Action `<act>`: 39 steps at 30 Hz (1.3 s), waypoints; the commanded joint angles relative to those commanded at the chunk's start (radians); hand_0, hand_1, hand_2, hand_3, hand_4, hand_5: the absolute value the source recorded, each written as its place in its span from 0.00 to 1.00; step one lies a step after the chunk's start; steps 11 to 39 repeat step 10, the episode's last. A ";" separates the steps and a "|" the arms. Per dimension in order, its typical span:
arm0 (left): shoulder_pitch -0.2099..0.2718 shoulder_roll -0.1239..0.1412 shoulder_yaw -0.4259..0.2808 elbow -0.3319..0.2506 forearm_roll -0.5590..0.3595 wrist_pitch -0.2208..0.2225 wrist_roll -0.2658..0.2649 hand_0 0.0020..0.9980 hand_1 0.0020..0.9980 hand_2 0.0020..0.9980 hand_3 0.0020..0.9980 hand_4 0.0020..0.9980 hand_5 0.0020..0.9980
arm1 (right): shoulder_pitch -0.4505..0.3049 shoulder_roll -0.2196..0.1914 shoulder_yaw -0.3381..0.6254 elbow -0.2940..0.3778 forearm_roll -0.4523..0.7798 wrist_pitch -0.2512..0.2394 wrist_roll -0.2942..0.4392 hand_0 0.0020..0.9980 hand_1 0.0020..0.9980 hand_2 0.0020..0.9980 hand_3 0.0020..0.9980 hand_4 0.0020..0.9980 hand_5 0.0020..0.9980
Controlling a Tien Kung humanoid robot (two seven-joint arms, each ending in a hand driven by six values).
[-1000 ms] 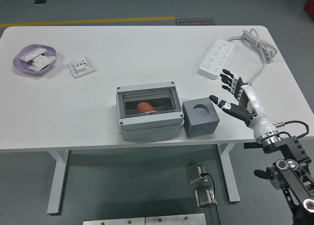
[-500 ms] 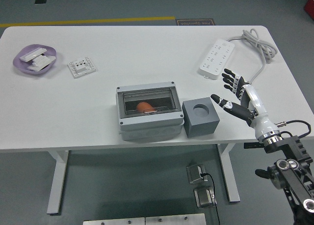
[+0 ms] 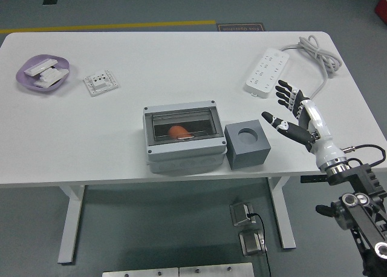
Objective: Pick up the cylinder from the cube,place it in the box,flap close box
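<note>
My right hand (image 3: pixel 294 115) hovers over the white table (image 3: pixel 181 59) in the right part of the frame, its 5 fingers (image 3: pixel 284 95) spread apart and holding nothing. My thumb points left toward the grey cube (image 3: pixel 247 145), which sits just left of and slightly below the hand, apart from it. The cube's round socket on top looks empty. The orange cylinder (image 3: pixel 178 132) lies inside the grey box (image 3: pixel 184 138), further left at the frame's centre, seen through the box's clear flap, which lies down over the opening. Box and cube stand side by side, touching or nearly so. Above my hand, toward the upper right, lies a white power strip (image 3: pixel 266 71) with its cable. At upper left sit a purple dish (image 3: pixel 41 75) and a white socket plate (image 3: pixel 100 82).
</note>
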 joint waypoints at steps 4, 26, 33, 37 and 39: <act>-0.002 0.000 0.003 0.000 -0.002 0.000 -0.001 0.82 0.81 0.78 0.84 0.73 0.48 | 0.003 -0.002 -0.003 0.002 0.001 -0.001 0.001 0.90 0.90 0.89 0.90 0.96 0.35; -0.004 -0.002 0.004 0.000 -0.006 0.000 -0.002 0.82 0.81 0.78 0.84 0.73 0.48 | 0.005 -0.003 0.001 0.002 0.001 -0.002 0.002 0.90 0.90 0.89 0.90 0.96 0.35; -0.004 -0.002 0.004 0.000 -0.006 0.000 -0.002 0.82 0.81 0.78 0.84 0.73 0.48 | 0.005 -0.003 0.001 0.002 0.001 -0.002 0.002 0.90 0.90 0.89 0.90 0.96 0.35; -0.004 -0.002 0.004 0.000 -0.006 0.000 -0.002 0.82 0.81 0.78 0.84 0.73 0.48 | 0.005 -0.003 0.001 0.002 0.001 -0.002 0.002 0.90 0.90 0.89 0.90 0.96 0.35; -0.004 -0.002 0.004 0.000 -0.006 0.000 -0.002 0.82 0.81 0.78 0.84 0.73 0.48 | 0.005 -0.003 0.001 0.002 0.001 -0.002 0.002 0.90 0.90 0.89 0.90 0.96 0.35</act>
